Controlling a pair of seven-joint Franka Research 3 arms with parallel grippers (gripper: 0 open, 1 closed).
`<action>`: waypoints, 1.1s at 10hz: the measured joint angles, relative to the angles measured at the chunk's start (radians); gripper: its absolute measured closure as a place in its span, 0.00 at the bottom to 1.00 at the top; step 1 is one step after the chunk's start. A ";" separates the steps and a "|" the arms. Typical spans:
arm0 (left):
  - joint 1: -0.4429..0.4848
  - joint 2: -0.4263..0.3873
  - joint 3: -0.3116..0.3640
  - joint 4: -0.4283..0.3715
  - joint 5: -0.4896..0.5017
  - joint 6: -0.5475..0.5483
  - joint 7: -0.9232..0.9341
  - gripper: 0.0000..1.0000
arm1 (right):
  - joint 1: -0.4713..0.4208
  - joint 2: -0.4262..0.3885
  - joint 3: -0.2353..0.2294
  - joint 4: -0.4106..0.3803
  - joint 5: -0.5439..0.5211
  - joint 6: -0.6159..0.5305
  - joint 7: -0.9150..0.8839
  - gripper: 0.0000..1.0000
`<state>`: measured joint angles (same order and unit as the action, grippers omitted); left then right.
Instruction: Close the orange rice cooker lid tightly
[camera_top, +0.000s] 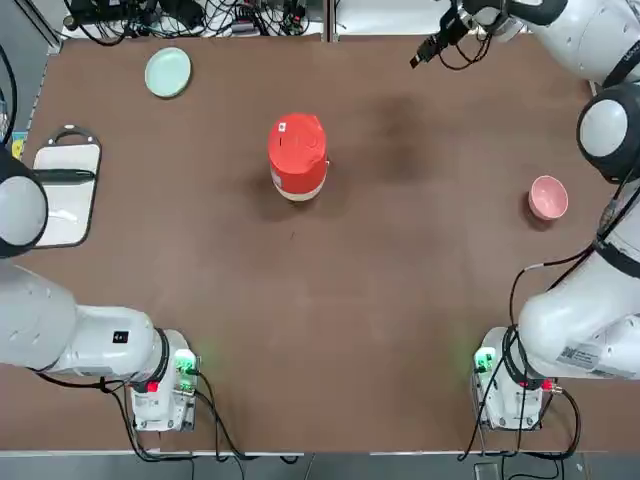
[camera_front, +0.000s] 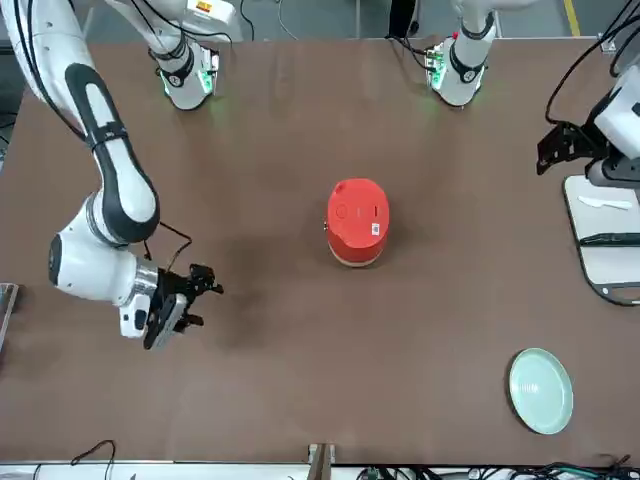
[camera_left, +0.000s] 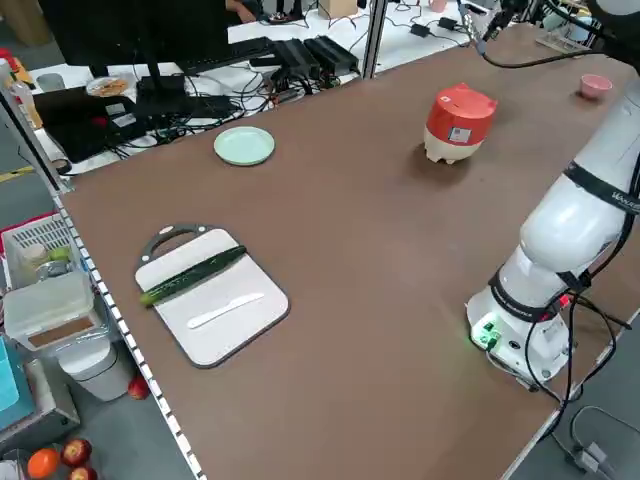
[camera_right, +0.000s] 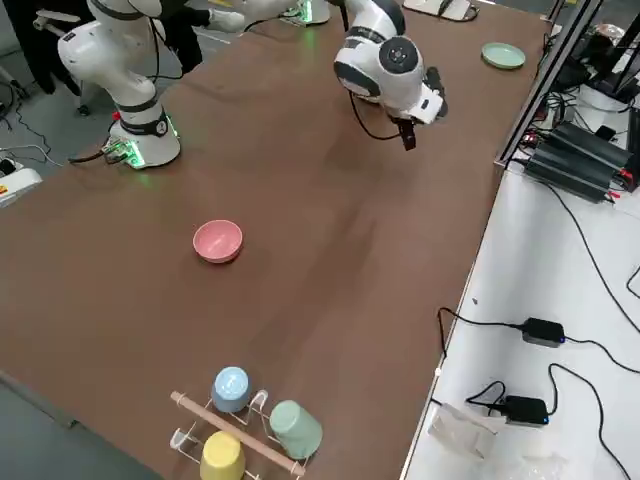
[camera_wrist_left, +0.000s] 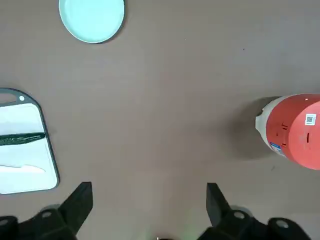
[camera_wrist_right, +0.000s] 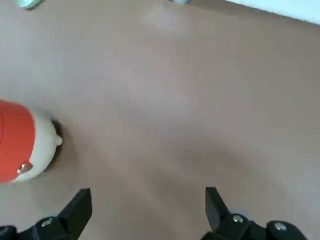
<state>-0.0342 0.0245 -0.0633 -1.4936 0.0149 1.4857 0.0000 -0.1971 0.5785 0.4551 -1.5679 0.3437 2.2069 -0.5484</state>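
Standing position: the orange rice cooker (camera_top: 298, 160) rests upright near the middle of the worktop (camera_top: 330, 330), toward the far side from the arm bases.
Lid: the lid (camera_top: 297, 148) is down on the cooker body, white sticker on top; whether it is latched tight cannot be told.
Right hand: the right hand (camera_front: 185, 300) hangs above bare worktop near the far edge, well apart from the cooker, on the robot's right of it. Its fingers are spread and grasp nothing; in the right wrist view the fingertips (camera_wrist_right: 80, 202) stand wide apart over empty surface with the cooker off to one side.
Left hand: the left hand (camera_front: 560, 150) hangs near the robot's left edge of the worktop, beside the cutting board (camera_top: 65, 190), well apart from the cooker. Its fingers are released and empty.
Pink bowl: the pink bowl (camera_top: 548, 197) sits on the robot's right side; its inside looks empty.
Pale green plate: the plate (camera_top: 167, 72) lies at the far left corner, nothing on it.
Cutting board contents: a dark green cucumber (camera_left: 192, 276) and a white knife (camera_left: 225, 310) lie side by side on the board.
Cup rack: a rack (camera_right: 235, 428) near the right edge carries a blue cup (camera_right: 231, 387), a green cup (camera_right: 296, 428) and a yellow cup (camera_right: 222, 456).
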 joint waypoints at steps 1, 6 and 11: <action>0.000 0.000 0.000 0.000 0.000 0.000 0.000 0.00 | -0.003 0.000 0.009 0.017 -0.063 -0.018 0.146 0.00; 0.000 0.000 0.000 0.000 0.000 0.000 0.000 0.00 | -0.007 -0.015 0.014 0.097 -0.152 -0.161 0.367 0.00; 0.000 0.000 0.000 0.000 0.000 0.001 0.000 0.00 | -0.022 -0.025 0.010 0.250 -0.253 -0.565 0.376 0.00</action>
<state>-0.0339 0.0245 -0.0632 -1.4931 0.0149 1.4863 0.0000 -0.2190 0.5539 0.4648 -1.3177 0.0909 1.6422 -0.1725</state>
